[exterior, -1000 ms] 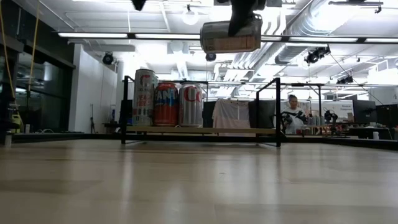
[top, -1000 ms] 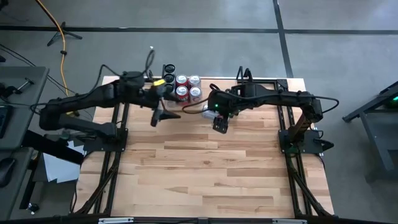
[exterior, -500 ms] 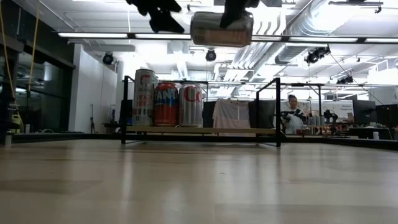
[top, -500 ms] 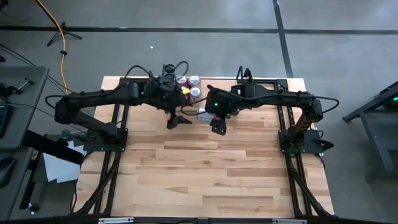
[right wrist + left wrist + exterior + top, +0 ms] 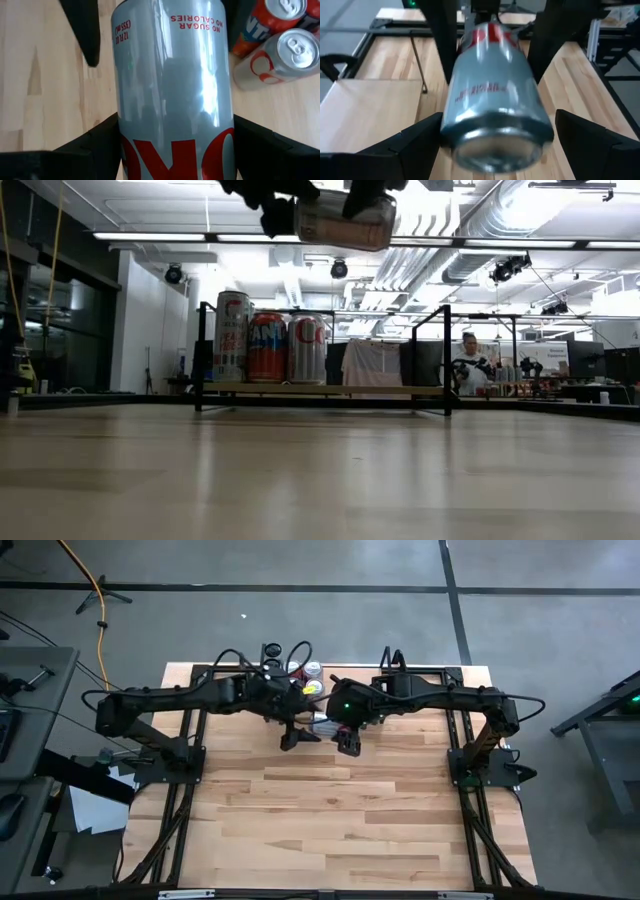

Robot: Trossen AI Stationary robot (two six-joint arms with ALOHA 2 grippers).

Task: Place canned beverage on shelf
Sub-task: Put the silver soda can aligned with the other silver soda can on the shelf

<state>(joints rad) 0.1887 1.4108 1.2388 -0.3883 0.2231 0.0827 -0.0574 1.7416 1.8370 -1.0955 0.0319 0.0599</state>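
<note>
One silver can (image 5: 175,95) sideways between right end effector (image 5: 175,135) fingers, aloft

The can (image 5: 172,95) is glossy silver metal with red print, its smooth skin mirroring dark shapes; its base rim (image 5: 495,150) shines. The fingers (image 5: 400,150) beside it are matt black. The table (image 5: 330,810) is pale planked wood with a soft sheen. At 12 o'clock, the shelf (image 5: 320,389) is light wood on thin black metal rods, bearing shiny cans (image 5: 267,347)
</note>
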